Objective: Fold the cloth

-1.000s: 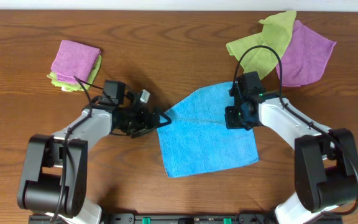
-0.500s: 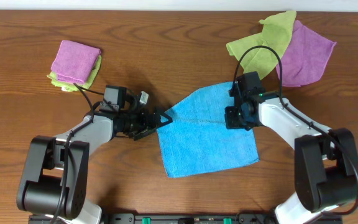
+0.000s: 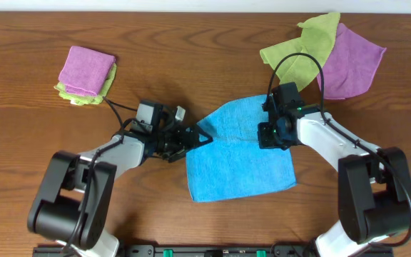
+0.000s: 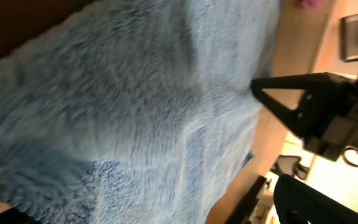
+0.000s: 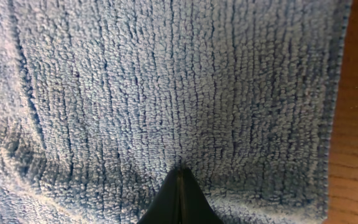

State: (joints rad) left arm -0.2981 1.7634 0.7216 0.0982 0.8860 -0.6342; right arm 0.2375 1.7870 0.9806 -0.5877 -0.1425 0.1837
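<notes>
The cloth (image 3: 237, 153) is lying opened out on the table (image 3: 191, 43), reaching from one set of fingers to the other. Its far-L corner is sitting right at the L fingers (image 3: 200, 138), which are being held spread wide w/ nothing gripped. In the L wrist view, nap is filling the frame beside one dark finger (image 4: 303, 102). The R fingers (image 5: 180, 186) are being held pressed together, tip down on the pile just inside the cloth's R hem. Whether any fibre is being nipped cannot be told.

Risks, as judged:
- The corner is being approached low and flat. If the L fingers are closed too high, only fluff is likely to be caught and the corner dropped mid-fold.
- A crease is running across the cloth ahead of the L fingers, so an extra layer may be picked up and the fold bunched.
- The cloth is being pinned at one small spot only. If it is pulled hard, it may be slid or pivoted under the R fingers, leaving the edges misaligned.

Count:
- 1 blue cloth.
- 2 purple cloths: one folded (image 3: 85, 68) beyond the L fingers, one loose (image 3: 352, 63) beyond the R fingers.
- 2 lime-green cloths: one (image 3: 70, 94) under the folded purple, one (image 3: 298, 51) loose.
- 2 sets of fingers.

All four spare cloths are lying well apart from both sets of fingers.
</notes>
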